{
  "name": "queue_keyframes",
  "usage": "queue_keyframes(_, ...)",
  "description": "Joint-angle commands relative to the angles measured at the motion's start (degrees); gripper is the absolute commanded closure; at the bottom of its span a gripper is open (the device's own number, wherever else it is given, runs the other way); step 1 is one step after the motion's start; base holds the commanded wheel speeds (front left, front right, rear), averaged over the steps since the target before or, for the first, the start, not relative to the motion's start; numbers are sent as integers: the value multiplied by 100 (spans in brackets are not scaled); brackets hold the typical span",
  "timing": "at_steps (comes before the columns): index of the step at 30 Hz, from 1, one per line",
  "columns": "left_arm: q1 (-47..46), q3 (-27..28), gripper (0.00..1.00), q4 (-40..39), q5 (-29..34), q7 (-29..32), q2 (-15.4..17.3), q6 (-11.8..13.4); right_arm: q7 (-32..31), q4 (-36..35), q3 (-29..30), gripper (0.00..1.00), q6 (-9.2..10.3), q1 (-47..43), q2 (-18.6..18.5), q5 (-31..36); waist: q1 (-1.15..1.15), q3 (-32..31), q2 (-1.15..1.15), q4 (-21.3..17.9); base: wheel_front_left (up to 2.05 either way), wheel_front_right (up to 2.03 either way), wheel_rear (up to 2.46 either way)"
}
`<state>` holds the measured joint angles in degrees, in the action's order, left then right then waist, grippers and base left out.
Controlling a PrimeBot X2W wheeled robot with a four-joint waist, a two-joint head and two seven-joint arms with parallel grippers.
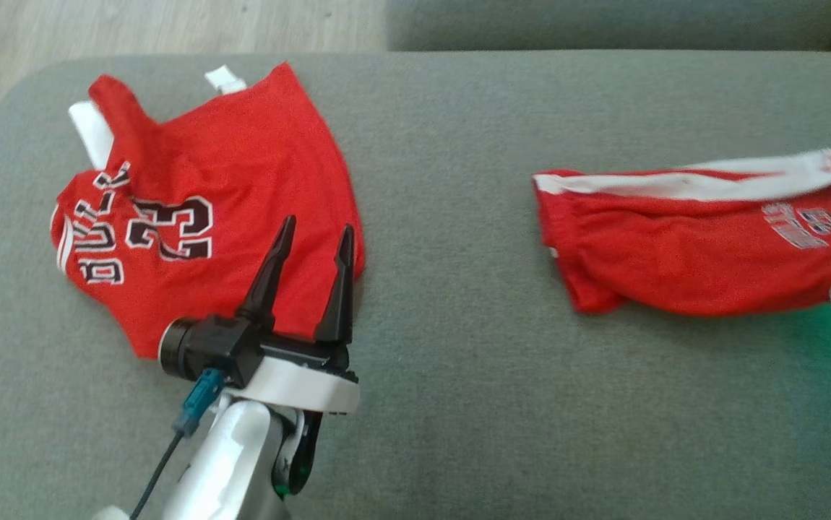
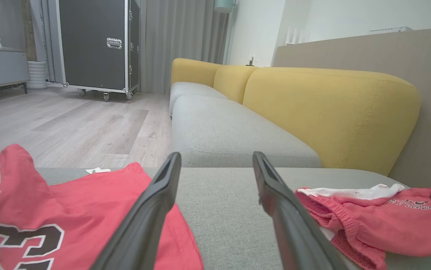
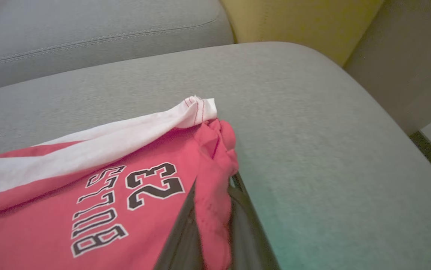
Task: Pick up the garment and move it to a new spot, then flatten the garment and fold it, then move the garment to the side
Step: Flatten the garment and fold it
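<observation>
We see the red shorts lying on the right part of the grey sofa seat, stretched sideways with their right end reaching the right gripper. In the right wrist view that gripper is pinching a bunched fold of the shorts' red cloth between its two dark fingers, and the rest of the shorts spreads away to the left of it. In the head view only a blurred pale part of this arm shows at the right edge, so there we cannot judge the grip itself.

The left gripper is well apart from the shorts. Its fingers are spread with nothing between them, and they sit over the near right edge of a red jersey that lies on the left part of the seat.

On the shorts we read "BULLS" and "23" in black characters outlined in white, printed close to the pinched end. The jersey carries a large "23" in the same style, and beside it the letters "BUL". The rest of that word seems to be hidden under a fold.

The shorts are bright red and rumpled, with a broad white band along their far edge. The band ends in a corner with red stitching, just beyond the gripper. The cloth at the pinched end is gathered into thick wrinkles, while the printed panel lies fairly smooth. A faint green tint falls on the seat next to the right gripper.
</observation>
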<state>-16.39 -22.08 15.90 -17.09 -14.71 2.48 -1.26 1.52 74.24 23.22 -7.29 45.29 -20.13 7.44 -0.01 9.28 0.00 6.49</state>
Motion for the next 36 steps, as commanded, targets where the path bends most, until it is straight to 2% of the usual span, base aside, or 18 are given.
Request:
queue_keyframes(1, -77, 225, 0, -193, 39, -29, 40, 11, 98, -138, -18, 100, -20, -30, -162, -63, 1, -102, 0, -90, 0, 0, 0)
queue_keyframes(7, 54, 308, 0, -214, 84, -29, 40, -16, 184, -181, 183, 100, -20, -331, -265, -26, 1, -223, 0, -193, 0, 0, 0)
queue_keyframes(22, 220, 400, 0, -179, 121, -29, 40, -63, 534, -359, 239, 100, -20, -415, 60, 85, 1, -477, 0, -130, 0, 0, 0)
queue_keyframes(28, 305, 456, 0, -180, 117, -29, 40, -52, 800, -384, -13, 100, -20, -355, 362, -10, 1, -647, 0, -87, 0, 0, 0)
queue_keyframes(36, 404, 526, 0, -144, 133, -29, 40, -67, 1116, -409, -747, 100, -20, -274, 982, -311, 1, -833, 0, -85, 0, 0, 0)
